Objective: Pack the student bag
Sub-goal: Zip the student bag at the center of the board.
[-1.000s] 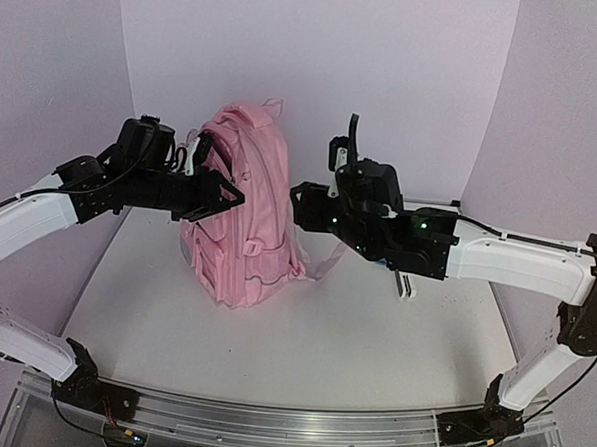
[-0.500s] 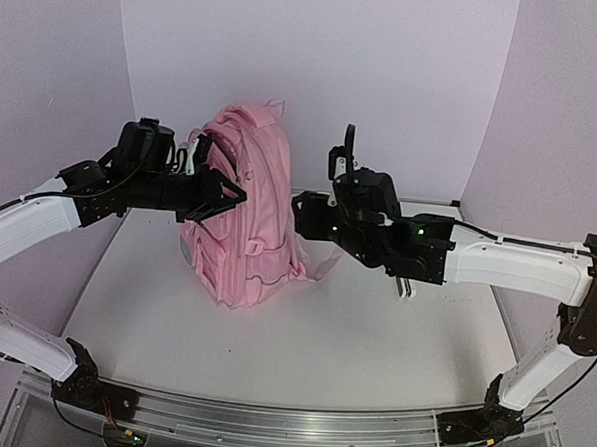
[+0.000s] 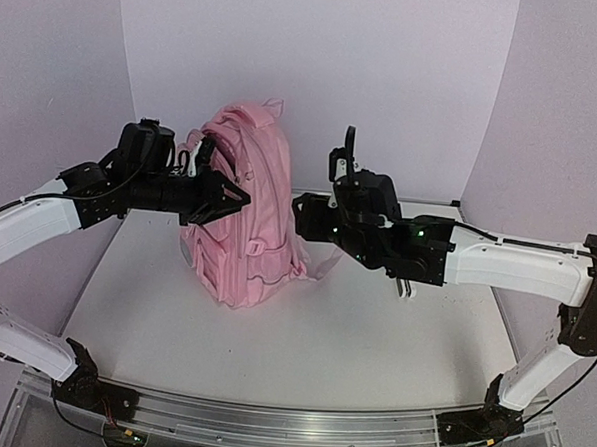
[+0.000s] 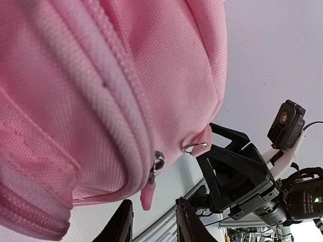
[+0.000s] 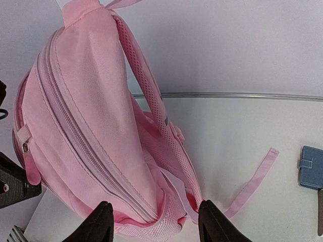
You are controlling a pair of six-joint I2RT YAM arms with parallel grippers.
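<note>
The student bag [image 3: 244, 216], a pink backpack, stands upright on the white table [image 3: 302, 344] left of centre. My left gripper [image 3: 238, 197] is against the bag's front upper part. In the left wrist view its open jaws [image 4: 153, 224] stand either side of a pink zipper pull [image 4: 147, 194] that hangs just above the fingertips, untouched. A second slider with a metal ring [image 4: 194, 147] sits beside it. My right gripper [image 3: 297, 211] hovers close to the bag's right side. In the right wrist view it [image 5: 156, 224] is open and empty, facing the bag [image 5: 86, 126] and its shoulder strap [image 5: 151, 101].
A loose pink strap end [image 5: 252, 181] trails on the table right of the bag. Farther right lie a blue case-like object [image 5: 312, 166] and a dark thin item [image 5: 320, 212]. A small white object [image 3: 405, 287] lies under the right arm. Walls enclose the back and sides.
The left jaws have narrowed a little around the zipper pull and the left gripper has shifted slightly right. The right gripper has dipped a little near the bag's side.
</note>
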